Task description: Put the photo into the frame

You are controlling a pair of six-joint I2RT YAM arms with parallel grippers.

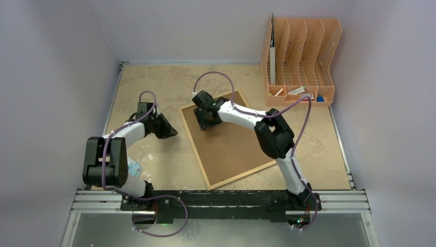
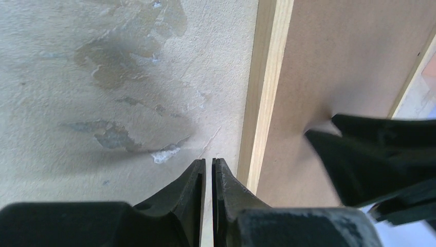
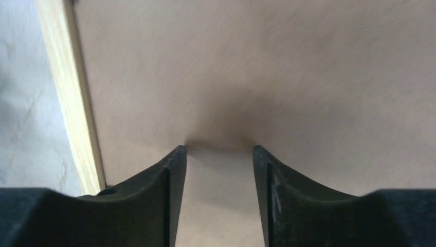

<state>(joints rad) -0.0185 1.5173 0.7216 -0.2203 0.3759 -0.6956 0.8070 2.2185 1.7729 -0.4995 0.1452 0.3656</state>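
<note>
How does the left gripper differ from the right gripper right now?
The left gripper has its fingers almost together, with only a thin slit between them; the right gripper has its fingers clearly apart. The left gripper hangs over the bare table beside the wooden edge of the frame; the right gripper is over the frame's brown back. Both are black and hold nothing.

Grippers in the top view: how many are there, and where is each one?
2. The left gripper is over the bare table, just left of the frame; the right gripper is over the frame's brown back, near its far corner. None seems hidden.
</note>
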